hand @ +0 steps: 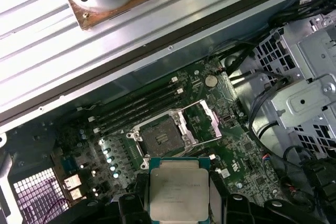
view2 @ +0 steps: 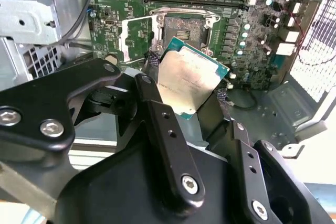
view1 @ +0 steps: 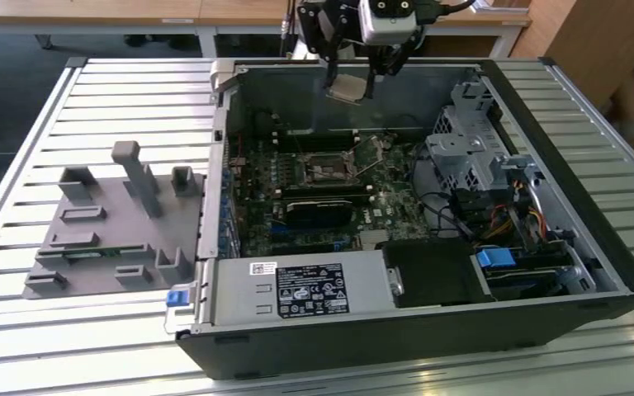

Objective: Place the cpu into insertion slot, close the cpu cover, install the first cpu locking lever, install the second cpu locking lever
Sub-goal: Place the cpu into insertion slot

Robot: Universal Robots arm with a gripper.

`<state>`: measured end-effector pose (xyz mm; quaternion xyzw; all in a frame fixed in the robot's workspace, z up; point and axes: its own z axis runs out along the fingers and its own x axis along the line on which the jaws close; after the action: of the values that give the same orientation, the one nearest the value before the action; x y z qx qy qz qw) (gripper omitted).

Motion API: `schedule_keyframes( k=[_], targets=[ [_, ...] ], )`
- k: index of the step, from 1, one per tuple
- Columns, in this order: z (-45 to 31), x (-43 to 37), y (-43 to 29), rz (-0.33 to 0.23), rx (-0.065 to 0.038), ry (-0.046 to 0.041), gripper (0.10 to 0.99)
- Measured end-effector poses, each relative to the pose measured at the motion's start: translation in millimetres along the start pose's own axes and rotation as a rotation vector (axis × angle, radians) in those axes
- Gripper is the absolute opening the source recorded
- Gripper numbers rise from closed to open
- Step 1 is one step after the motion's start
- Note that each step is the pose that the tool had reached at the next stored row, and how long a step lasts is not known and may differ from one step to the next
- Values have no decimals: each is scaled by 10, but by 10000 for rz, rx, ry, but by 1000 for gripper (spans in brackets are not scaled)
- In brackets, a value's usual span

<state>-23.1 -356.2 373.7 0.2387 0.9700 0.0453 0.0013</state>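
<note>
Clearly the jaws are pinching the cpu (view2: 191, 77) by two opposite edges, one dark jaw on each side, with its pale silvery face and green rim bare between them. In the exterior view the chip hangs tilted in that grip, high over the far wall of the open computer case (view1: 614, 272) and well apart from the insertion slot (view1: 323, 169), which sits low on the green motherboard (view1: 399, 210). Nothing of the chip touches the board.

In both wrist views the insertion slot shows as a square socket with a dark, bare centre. The cpu is held short of it, with the chip's edge overlapping the slot's frame in view. The cpu cover (view2: 137, 38) stands flipped open just beside the slot, hinged along one side, its cut-out middle showing the board behind it. The first wrist view shows the same cover (hand: 203, 116) raised away from the socket. The long memory slots (hand: 139, 103) run along another side of the insertion slot, near it.

Well apart from the slot, outside the case, a grey moulded fixture (view1: 113, 223) rests on the slatted metal worktop (view1: 30, 124).
</note>
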Motion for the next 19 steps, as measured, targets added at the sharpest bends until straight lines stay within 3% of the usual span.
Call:
schedule_keyframes(
  k=[19],
  targets=[
    [5,0,0,1548,-19,-145,541]
  ],
)
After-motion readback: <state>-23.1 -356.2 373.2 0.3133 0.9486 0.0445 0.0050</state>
